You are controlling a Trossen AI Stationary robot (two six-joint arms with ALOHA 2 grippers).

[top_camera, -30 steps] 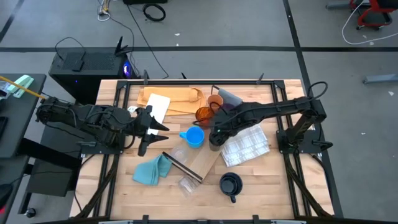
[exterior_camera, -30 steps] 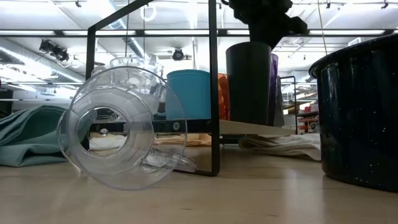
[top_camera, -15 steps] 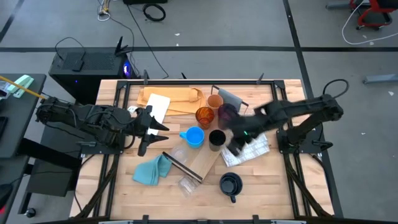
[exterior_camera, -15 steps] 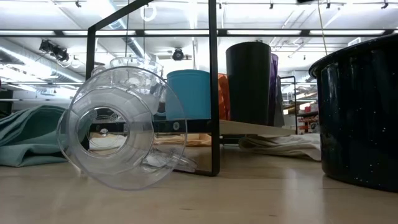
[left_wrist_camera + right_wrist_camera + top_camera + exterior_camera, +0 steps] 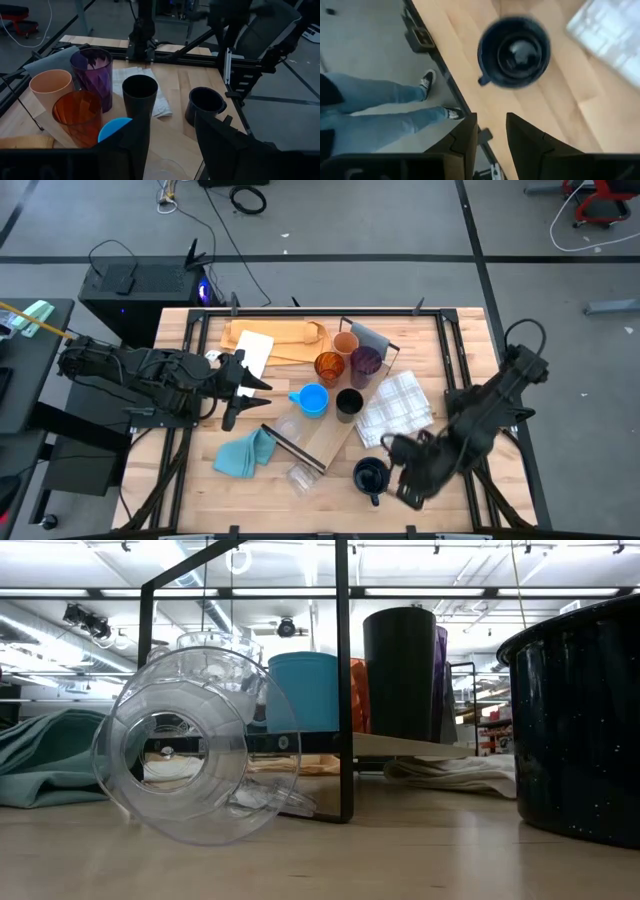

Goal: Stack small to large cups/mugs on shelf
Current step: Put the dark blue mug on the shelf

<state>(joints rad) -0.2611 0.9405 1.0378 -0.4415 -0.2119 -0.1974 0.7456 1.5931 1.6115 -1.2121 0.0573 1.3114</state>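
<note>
Swinging away from the black cup (image 5: 348,402) on the shelf (image 5: 330,438), the right gripper (image 5: 404,485) is now hanging beside the dark mug (image 5: 370,476), fingers slightly parted and holding nothing. Left gripper (image 5: 247,388) is waiting, partly open, empty.

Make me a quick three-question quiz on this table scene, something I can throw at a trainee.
1. True or false: the dark mug stands on the shelf.
2. Which thing is nearest the right gripper? A purple tumbler, B dark mug, C teal cloth.
3. Fill in: the vessel lying on its side in front of the shelf is a ____.

Key: 1 false, it stands off the shelf near the table's front edge. 2 B. 3 clear cup.
</note>
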